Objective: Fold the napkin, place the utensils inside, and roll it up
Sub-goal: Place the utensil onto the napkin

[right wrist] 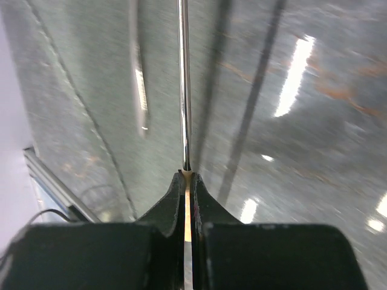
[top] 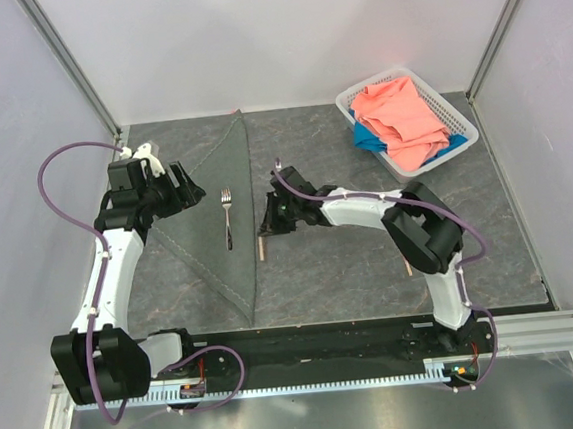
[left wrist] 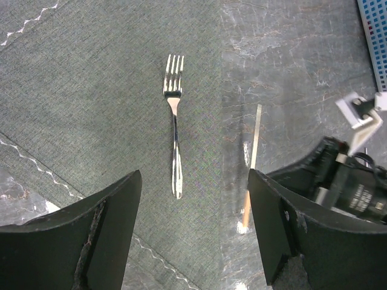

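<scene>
The napkin [top: 215,196] lies folded into a dark grey triangle left of centre, its stitched hem showing in the left wrist view [left wrist: 91,78]. A silver fork [top: 228,218] [left wrist: 175,145] rests on it, tines pointing away. My left gripper [top: 192,193] [left wrist: 195,181] hovers open over the napkin's left part, nothing between its fingers. My right gripper [top: 264,222] [right wrist: 187,175] is shut on one thin chopstick [top: 261,247] [right wrist: 183,90] just right of the napkin's straight edge; the stick [left wrist: 253,157] lies along that edge. A light sliver [top: 409,267] by the right elbow may be the other chopstick.
A white basket [top: 458,109] at the back right holds a salmon-pink cloth [top: 398,114] and a blue cloth [top: 368,137]. White walls enclose the table on three sides. The right arm [top: 366,207] stretches across the middle of the table.
</scene>
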{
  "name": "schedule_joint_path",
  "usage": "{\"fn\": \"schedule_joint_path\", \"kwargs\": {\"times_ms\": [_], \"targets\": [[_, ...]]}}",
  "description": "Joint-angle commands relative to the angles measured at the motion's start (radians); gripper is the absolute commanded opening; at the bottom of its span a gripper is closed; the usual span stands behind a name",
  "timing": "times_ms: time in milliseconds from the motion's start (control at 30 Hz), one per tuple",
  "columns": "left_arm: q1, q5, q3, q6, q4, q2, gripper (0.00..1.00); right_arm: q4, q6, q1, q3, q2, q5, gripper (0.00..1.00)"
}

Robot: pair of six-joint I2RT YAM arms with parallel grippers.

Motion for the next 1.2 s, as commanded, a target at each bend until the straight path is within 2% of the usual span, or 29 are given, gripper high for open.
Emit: {"fn": "schedule_joint_path", "kwargs": {"times_ms": [0, 667, 900, 1167], "targets": [[0.003, 0.029, 0.002, -0.014, 0.036, -0.031, 0.79, 0.083, 0.057, 0.027, 0.139, 0.076, -0.041, 0.0], [-0.017, 0.021, 0.002, -0.01, 0.03, -0.034, 0.79, 0.005, 0.038, 0.043, 0.41, 0.309, 0.004, 0.0], [-0.022, 0.019, 0.004, -0.008, 0.029, -0.032, 0.79, -0.029, 0.012, 0.041, 0.428, 0.332, 0.048, 0.0], [-0.028, 0.019, 0.004, -0.007, 0.027, -0.035, 0.79, -0.055, -0.001, 0.04, 0.488, 0.389, 0.028, 0.0]]}}
